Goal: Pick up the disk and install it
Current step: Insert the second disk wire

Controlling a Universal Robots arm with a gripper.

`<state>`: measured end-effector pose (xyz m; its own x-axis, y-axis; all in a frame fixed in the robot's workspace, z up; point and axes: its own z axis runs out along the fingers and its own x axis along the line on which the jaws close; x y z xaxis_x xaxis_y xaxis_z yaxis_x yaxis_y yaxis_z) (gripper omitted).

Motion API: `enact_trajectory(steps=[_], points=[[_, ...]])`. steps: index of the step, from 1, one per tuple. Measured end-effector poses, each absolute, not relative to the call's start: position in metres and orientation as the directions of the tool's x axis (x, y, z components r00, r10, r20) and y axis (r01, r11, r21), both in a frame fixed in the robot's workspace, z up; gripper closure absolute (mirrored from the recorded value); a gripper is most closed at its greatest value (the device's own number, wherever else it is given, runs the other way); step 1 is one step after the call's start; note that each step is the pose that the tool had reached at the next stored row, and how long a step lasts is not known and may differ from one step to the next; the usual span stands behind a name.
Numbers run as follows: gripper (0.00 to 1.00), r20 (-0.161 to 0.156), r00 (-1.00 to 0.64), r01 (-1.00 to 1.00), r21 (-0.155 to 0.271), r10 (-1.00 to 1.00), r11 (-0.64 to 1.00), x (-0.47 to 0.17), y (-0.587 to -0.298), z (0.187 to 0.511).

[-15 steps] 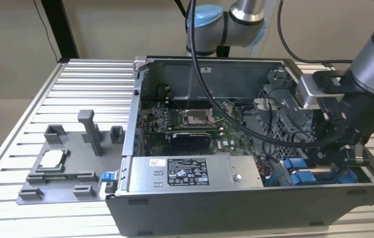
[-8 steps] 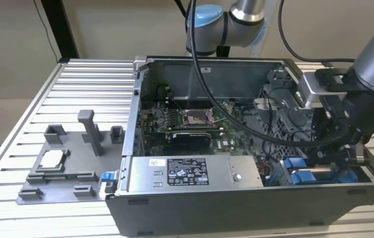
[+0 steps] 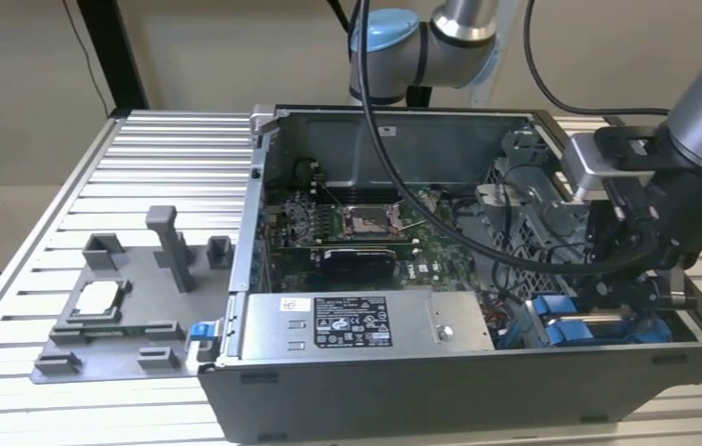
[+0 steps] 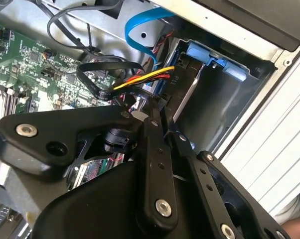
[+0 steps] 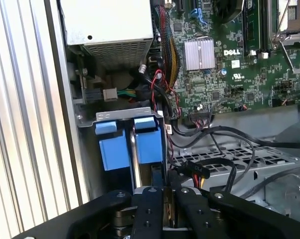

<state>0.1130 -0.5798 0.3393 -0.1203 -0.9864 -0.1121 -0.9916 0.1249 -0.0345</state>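
Note:
The disk (image 5: 150,147) stands on edge in the drive bay at the front corner of the open computer case, on the exterior view's right, with its blue bracket (image 4: 215,59) facing up. In the exterior view the disk (image 3: 555,307) is a blue patch low inside the case. My gripper (image 5: 168,191) hangs straight over it, fingers drawn close together, tips at the disk's upper edge (image 4: 162,112). Whether the tips touch it I cannot tell. The gripper (image 3: 629,283) reaches down into the case over the bay.
A second blue-bracketed unit (image 5: 112,149) stands beside the disk, nearer the case's front wall. The grey power-supply box (image 3: 351,321), the green motherboard (image 3: 351,223) and loose black cables (image 5: 210,137) crowd the bay. A grey fixture (image 3: 115,316) holding a small silver chip (image 3: 97,297) lies outside the case.

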Motion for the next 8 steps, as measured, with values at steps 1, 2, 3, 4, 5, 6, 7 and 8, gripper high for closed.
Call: enact_trajectory(steps=[1,2,3,4,5,6,7,8], points=[[1.00,-0.113,-0.120,-0.992,-0.034,-0.986,0.125,0.1135,-0.5799,0.3392],[1.00,-0.113,-0.120,-0.992,-0.034,-0.986,0.125,0.1138,-0.5801,0.3393],[1.00,-0.113,-0.120,-0.992,-0.034,-0.986,0.125,0.1139,-0.5801,0.3393],[1.00,-0.113,-0.121,-0.992,-0.034,-0.986,0.125,0.1138,-0.5801,0.3393],[1.00,-0.114,-0.121,-0.992,-0.034,-0.986,0.125,0.1139,-0.5801,0.3393],[1.00,-0.113,-0.120,-0.992,-0.034,-0.986,0.125,0.1139,-0.5802,0.3391],[1.00,-0.114,-0.120,-0.992,-0.034,-0.986,0.124,0.1139,-0.5801,0.3388],[1.00,-0.114,-0.120,-0.992,-0.034,-0.986,0.124,0.1139,-0.5802,0.3387]])
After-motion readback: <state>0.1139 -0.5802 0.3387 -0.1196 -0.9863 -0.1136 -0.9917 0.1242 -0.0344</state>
